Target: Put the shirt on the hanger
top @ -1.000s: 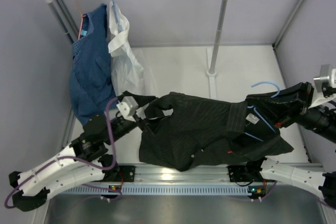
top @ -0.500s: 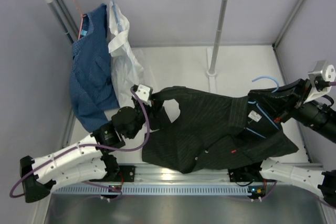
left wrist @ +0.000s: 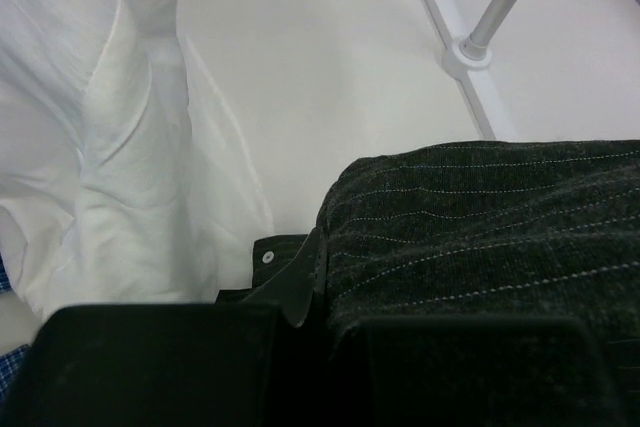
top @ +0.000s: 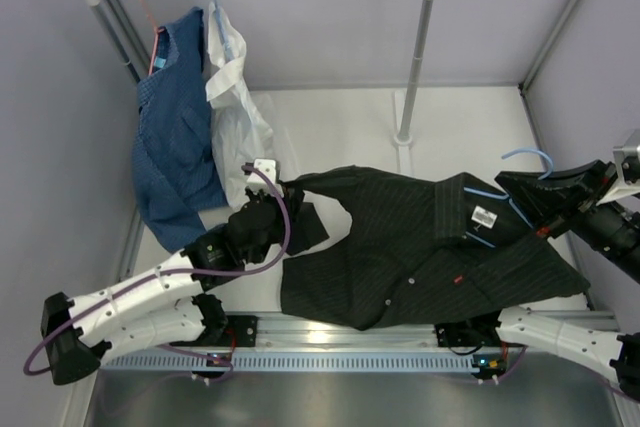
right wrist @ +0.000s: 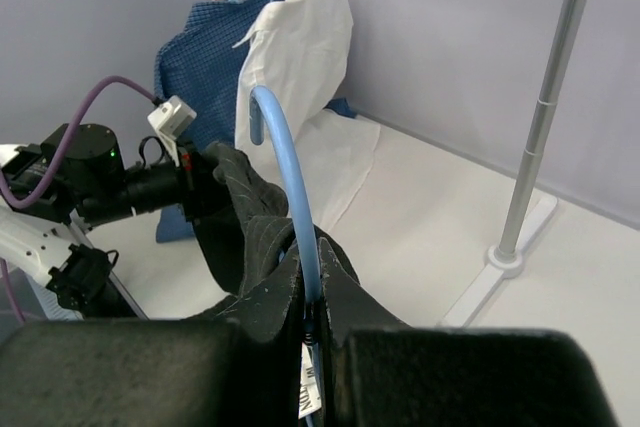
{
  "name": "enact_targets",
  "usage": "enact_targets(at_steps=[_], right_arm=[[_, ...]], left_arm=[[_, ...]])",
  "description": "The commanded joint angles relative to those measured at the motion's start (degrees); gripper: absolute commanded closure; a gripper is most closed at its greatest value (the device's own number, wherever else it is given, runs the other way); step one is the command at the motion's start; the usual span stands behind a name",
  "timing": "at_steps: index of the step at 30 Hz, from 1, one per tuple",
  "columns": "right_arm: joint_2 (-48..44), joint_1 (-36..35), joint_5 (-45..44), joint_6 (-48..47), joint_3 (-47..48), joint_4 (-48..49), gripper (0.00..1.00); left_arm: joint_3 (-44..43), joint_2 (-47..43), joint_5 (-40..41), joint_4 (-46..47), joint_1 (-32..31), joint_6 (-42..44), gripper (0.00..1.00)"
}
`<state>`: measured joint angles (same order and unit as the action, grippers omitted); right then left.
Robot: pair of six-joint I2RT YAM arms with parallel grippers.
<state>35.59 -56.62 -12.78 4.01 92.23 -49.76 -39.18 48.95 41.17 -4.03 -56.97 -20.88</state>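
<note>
- The shirt [top: 400, 247] lies stretched over the table between my two grippers. Its collar and label are at the right gripper's side.
- The hanger [right wrist: 283, 147] is clenched in the right gripper [right wrist: 312, 292]. The blue wire rises from between its fingers, the hook is above them, and collar cloth is bunched around the fingertips.
- The left gripper [left wrist: 300, 332] is closed on the opposite end of the shirt, with dark cloth filling the gap between its fingers.
- From above, blue wire shows inside the collar, just beside the right gripper. I judge the shoulders are not yet seated on the hanger.
- To do this step well, I would hold the cloth taut with the left gripper. Then I would push the hanger deeper with the right, slowly and without twisting the wire.
- The white shirt [left wrist: 130, 147] hangs just beside the left gripper, so I must not catch it.
</note>
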Motion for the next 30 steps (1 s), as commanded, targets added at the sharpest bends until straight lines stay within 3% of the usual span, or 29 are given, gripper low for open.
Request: enact_targets(at_steps=[1, 7, 10, 12, 15, 16, 17, 19, 23, 26, 30], right_arm=[[-1.23, -1.56, -2.78, -0.58, 0.41, 3.70, 1.00], [-1.93, -2.27, -4.62, -0.76, -0.47, 3.70, 1.00], [-2.20, -2.79, -4.63, -0.58, -1.17, 3.96, 1.00], [-1.93, -3.06, -4.10, -0.58, -1.69, 4.14, 1.00], [-0.97, -3.15, -4.45, -0.76, -2.49, 4.14, 1.00], [-0.88, -3.15, -4.71, -0.93, -2.75, 4.14, 1.00], [-0.62, -3.15, -4.63, -0.93, -3.45, 4.14, 1.00], [-0.35, -3.15, -3.93, -0.93, -4.59, 4.40, 1.00], [1.05, -3.15, 5.36, -3.30, -8.63, 4.58, 1.00], [2.37, -3.15, 16.88, -6.12, -10.31, 5.98, 1.00], [3.08, -3.15, 20.69, -6.38, -13.73, 9.49, 1.00]], left_arm=[[-0.63, 0.71, 1.63, -1.77, 0.63, -3.11, 1.00], [-2.92, 1.15, 4.80, -5.98, 1.95, -5.56, 1.00], [-2.75, 0.01, 0.09, -6.87, 3.79, -5.75, 0.99], [-3.71, -0.52, -5.97, -5.99, 3.97, -3.48, 0.74], [-6.95, -0.70, -12.06, -6.16, 3.97, 0.84, 0.61], [-8.10, -0.96, -16.60, -6.42, 3.97, 1.80, 0.50], [-10.72, -1.66, -19.60, -7.64, 3.89, 2.77, 0.29], [-13.98, -2.71, -26.63, -8.88, 3.88, 5.67, 0.04], [-22.68, -2.38, -53.30, -9.94, 3.88, 8.76, 0.02], [-31.46, 4.71, -65.03, -11.87, 3.80, 10.16, 0.02], [-41.05, 15.19, -72.69, -19.59, 3.44, 17.78, 0.02]])
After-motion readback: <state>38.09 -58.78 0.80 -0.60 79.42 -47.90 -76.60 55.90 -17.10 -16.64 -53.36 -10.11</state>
